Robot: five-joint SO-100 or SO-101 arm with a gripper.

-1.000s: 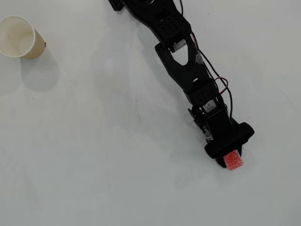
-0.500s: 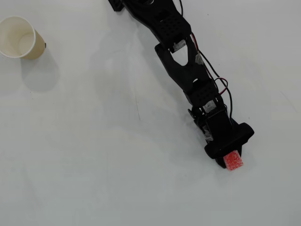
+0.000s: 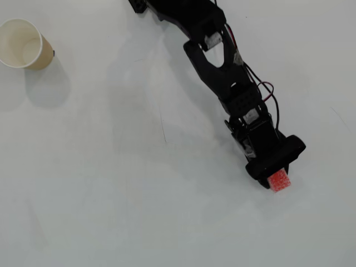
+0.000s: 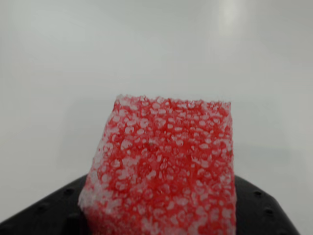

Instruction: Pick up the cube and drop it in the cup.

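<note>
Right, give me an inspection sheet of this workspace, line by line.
Surface: plain white table, with faint scuff marks.
Job's things: red speckled cube at the hand's tip, lower right in the overhead view; it fills the wrist view. Empty cup upright at far upper left, well apart.
Clutter: nothing seen.
Grippers: hand is around the cube; fingers closed on it, holding it.
Cables: red and black wires loop along the arm.
Surroundings: nothing seen beyond the table.
</note>
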